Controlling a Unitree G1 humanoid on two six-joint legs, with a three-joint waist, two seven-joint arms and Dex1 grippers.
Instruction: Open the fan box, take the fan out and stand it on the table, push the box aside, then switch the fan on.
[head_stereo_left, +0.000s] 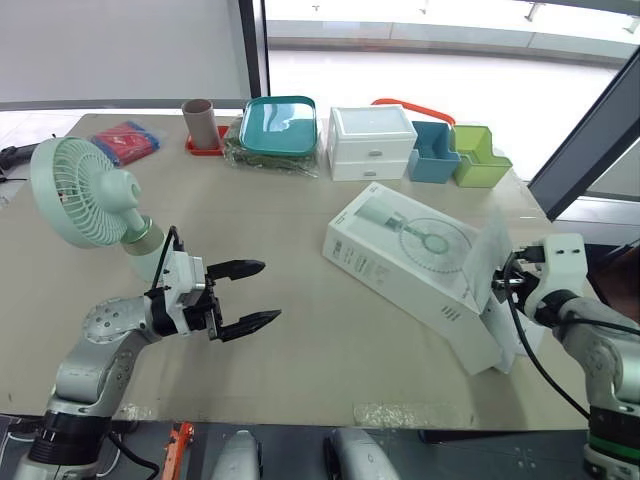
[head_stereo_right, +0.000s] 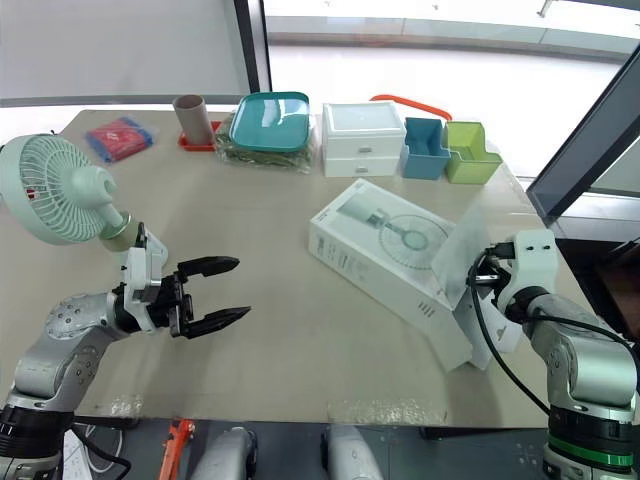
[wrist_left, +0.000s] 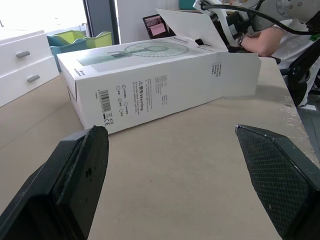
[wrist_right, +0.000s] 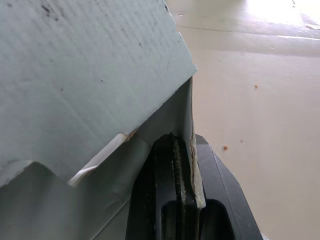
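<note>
So the fan is out of its packaging. It's a mint-green desk fan with a round caged head on a short neck, over at the robot's left edge of the table. Its foot is partly hidden behind the left arm's wrist, so I can't say exactly how it sits. The fan box is a long white carton with a pale fan drawing printed on its top face. The left wrist view shows a barcode and warning text along its side. It lies flat and diagonal on the right half of the table, with the end nearest the robot's right side open and the end flap sticking up. The right gripper is right at that open end. Its two black fingers are pinched together on the edge of the flap, with the cardboard squeezed between them. The left gripper is spread wide and holds nothing. It hangs well above the tabletop in front of the fan, with its tips pointing across toward the box and a good stretch of bare table between them. Along the far edge sit a teal tray, a white drawer unit and a blue bin beside a green bin.
</note>
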